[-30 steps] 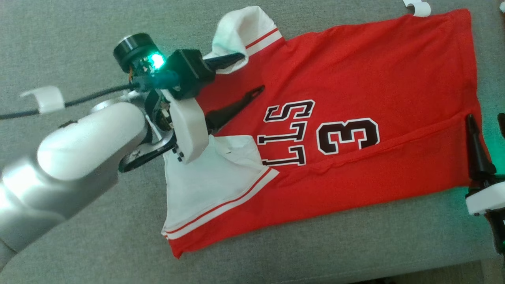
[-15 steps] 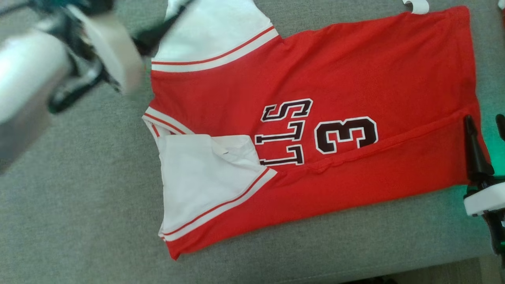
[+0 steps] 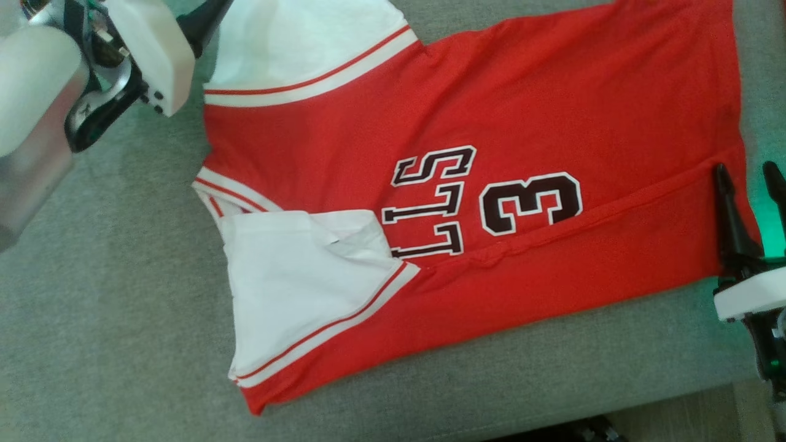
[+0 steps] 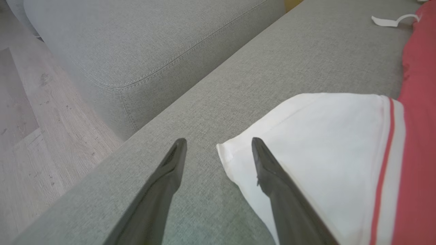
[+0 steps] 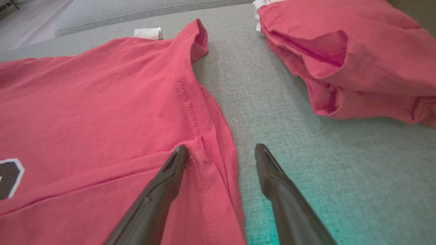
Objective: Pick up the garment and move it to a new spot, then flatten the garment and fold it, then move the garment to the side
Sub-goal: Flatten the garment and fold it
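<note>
With the red jersey (image 3: pixel 491 104) lying spread on the grey sofa seat (image 3: pixel 92 307), the left end effector (image 4: pixel 218 142) sits at the far left, at the corner of the upper white sleeve (image 3: pixel 307 37). Its two fingers are apart and grip nothing. In the left wrist view one finger is over bare seat fabric and the other overlaps the sleeve corner; contact with the cloth cannot be determined. A wood-pattern floor (image 4: pixel 30 136) lies beyond the seat edge in that view.

The jersey lies with its neck end toward the left and its hem toward the right. The lower white sleeve (image 3: pixel 295 282) is folded inward onto the front. A long fold line runs from that sleeve to the hem. Black lettering and the numeral 3 (image 3: pixel 531 204) sit near the centre, just above the fold line.

At the right, the right end effector (image 3: pixel 745 169) is at the hem. Its fingers are apart and empty, one over the red cloth at the end of the fold line, the other over bare seat. A second red garment (image 5: pixel 357 61) lies bunched further right, apart from the jersey.
</note>
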Controlling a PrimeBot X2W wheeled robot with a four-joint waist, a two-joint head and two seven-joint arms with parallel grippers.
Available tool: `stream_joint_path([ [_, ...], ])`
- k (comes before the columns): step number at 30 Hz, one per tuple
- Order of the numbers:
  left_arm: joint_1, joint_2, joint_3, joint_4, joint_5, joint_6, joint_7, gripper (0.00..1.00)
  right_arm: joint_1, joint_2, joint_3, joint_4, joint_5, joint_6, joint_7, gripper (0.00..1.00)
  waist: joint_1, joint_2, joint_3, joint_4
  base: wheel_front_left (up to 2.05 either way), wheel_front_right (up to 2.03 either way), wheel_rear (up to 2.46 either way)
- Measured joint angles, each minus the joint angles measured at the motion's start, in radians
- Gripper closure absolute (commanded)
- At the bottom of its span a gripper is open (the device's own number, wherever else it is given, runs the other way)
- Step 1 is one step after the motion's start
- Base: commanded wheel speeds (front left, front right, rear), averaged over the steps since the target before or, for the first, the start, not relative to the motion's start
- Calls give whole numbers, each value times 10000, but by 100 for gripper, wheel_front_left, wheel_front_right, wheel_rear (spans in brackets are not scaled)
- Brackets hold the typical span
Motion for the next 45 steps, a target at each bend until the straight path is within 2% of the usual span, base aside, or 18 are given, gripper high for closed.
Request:
stream_joint_path([
  [13,-317,-132,-44,499,-140,0,1187,0,-196,42,159,211,73,0,-207,0,0,0,415,-622,0,0,0],
  [14,-302,-125,-42,499,-213,0,1323,2,-197,44,159,230,73,2,-247,0,0,0,431,-646,0,0,0],
  [15,-304,-109,-36,500,-222,0,1436,12,-197,44,159,244,73,0,-251,0,-1,0,446,-665,0,0,0],
  [16,-309,-94,-27,497,-221,-2,1528,16,-197,44,161,255,75,0,-265,0,-1,0,461,-682,0,0,0],
  [19,-319,-81,0,560,-261,-2,1651,18,-201,44,161,272,81,0,-299,0,-1,0,485,-703,0,0,0],
  [21,-354,-82,42,644,-278,-6,1743,14,-214,44,161,299,88,0,-324,0,-1,0,510,-706,0,0,0],
  [24,-407,-92,119,782,-389,-10,1952,17,-257,44,163,318,88,2,-336,0,-1,0,531,-694,0,0,0],
  [26,-427,-107,155,832,-533,-10,2119,23,-314,44,163,345,88,0,-336,0,-2,0,536,-683,0,0,0],
  [28,-427,-134,173,859,-677,-10,2286,36,-381,44,161,384,88,0,-337,0,-1,0,538,-663,0,0,0],
  [29,-428,-144,178,894,-780,-10,2336,53,-407,44,159,393,88,0,-337,0,-2,0,536,-655,0,0,0],
  [30,-429,-146,196,903,-865,-10,2485,62,-413,42,157,420,88,0,-343,0,-1,0,521,-639,0,0,0],
  [31,-428,-144,190,869,-863,-10,2495,100,-412,42,157,428,88,0,-347,0,-2,0,514,-633,0,0,0],
  [38,-406,-52,46,685,-374,-4,1942,100,-441,-33,163,433,88,0,-336,0,0,0,428,-614,0,0,0],
  [45,-327,36,-63,640,96,-4,1423,100,-960,-637,240,96,88,0,-94,0,-1,0,198,-472,0,0,0],
])
